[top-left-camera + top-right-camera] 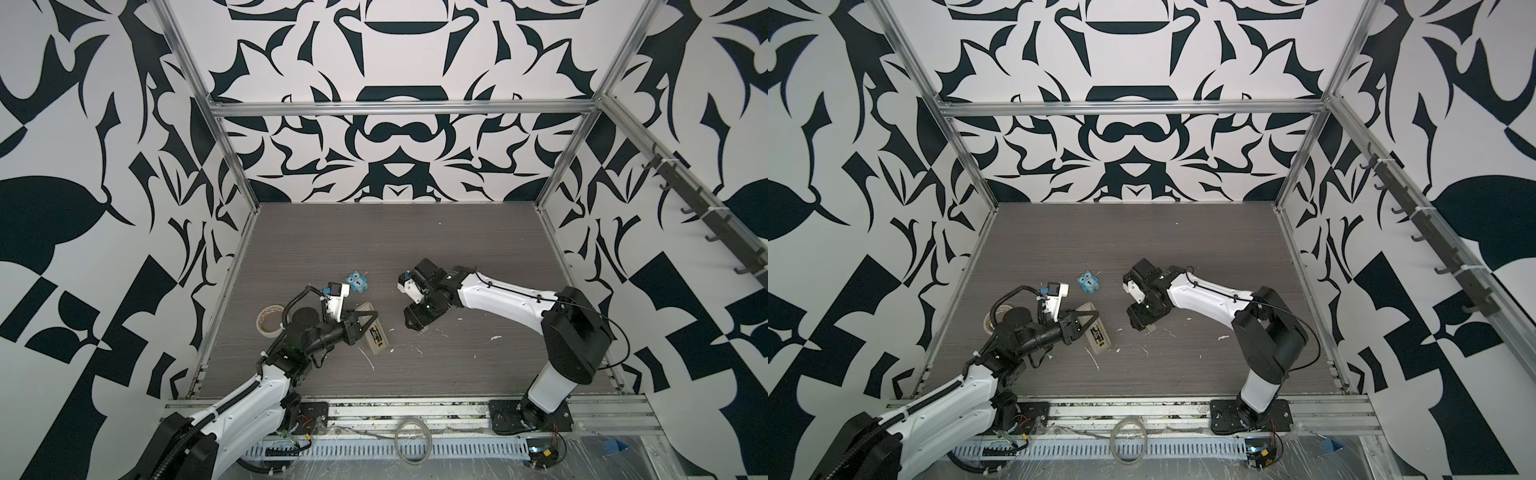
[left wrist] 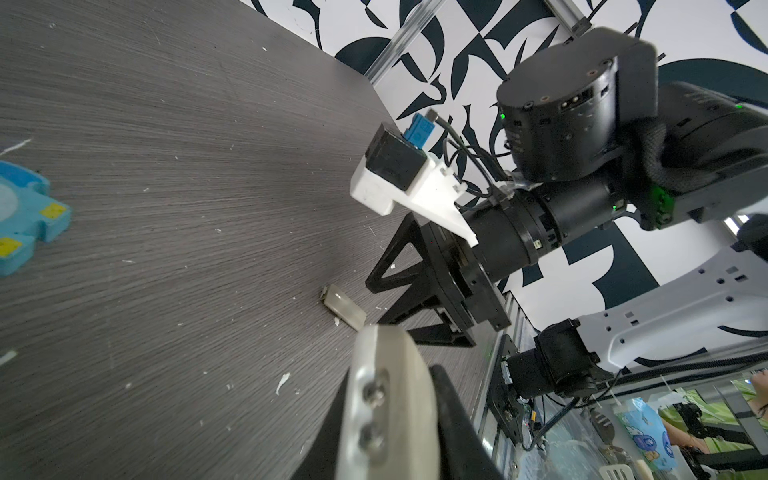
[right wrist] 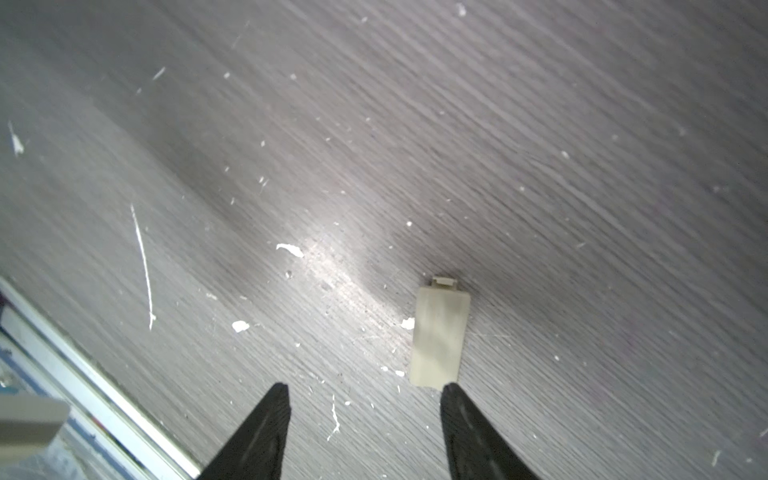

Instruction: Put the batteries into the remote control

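left gripper (image 1: 371, 323) clenched across the remote control (image 1: 381, 347), left of centre on the table (image 1: 415, 249), near the blue owl figure (image 1: 357, 283) | batteries (image 1: 376, 335): you can see dark cells in its open bay, seemingly seated, though both top views are coarse | right gripper (image 3: 365, 388) released, jaws spread, empty, one tip at the cover plate (image 3: 438, 334)

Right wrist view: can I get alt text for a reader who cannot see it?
The right gripper hangs open over a grey wood-grain table, its two black fingertips apart with nothing between them. A small pale rectangular cover plate lies flat on the table just ahead of one fingertip, with white flecks scattered around.
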Robot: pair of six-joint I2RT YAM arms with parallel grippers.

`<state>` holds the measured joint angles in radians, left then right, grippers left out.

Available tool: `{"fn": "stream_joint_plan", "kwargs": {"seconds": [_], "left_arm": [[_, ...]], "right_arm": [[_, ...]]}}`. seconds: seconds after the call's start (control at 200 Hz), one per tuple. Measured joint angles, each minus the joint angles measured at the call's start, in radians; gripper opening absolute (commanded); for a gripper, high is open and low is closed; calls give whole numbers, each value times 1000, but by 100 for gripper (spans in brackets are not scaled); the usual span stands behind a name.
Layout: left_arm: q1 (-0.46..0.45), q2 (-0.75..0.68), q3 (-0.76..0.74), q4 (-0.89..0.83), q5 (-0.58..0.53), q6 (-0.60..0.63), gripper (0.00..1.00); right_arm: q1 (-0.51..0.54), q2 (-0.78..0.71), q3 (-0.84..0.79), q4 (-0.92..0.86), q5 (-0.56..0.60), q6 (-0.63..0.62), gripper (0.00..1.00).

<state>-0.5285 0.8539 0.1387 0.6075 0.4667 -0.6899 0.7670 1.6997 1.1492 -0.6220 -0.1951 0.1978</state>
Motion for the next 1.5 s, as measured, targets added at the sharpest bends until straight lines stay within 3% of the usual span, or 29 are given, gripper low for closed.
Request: {"fn": "stream_joint_plan", "kwargs": {"seconds": [0.465,0.86,1.5], "left_arm": [[0,-47,-1,-15,-15,5,0],[0,-34,-1,-15,-16,7,0],[0,-58,-1,-31,-23,8,0]], "right_arm": [[-27,211,156,-35,55,-18,69],[-18,216,156,-39,46,-12,64],[99,214,111,40,-25,85,60]]}}
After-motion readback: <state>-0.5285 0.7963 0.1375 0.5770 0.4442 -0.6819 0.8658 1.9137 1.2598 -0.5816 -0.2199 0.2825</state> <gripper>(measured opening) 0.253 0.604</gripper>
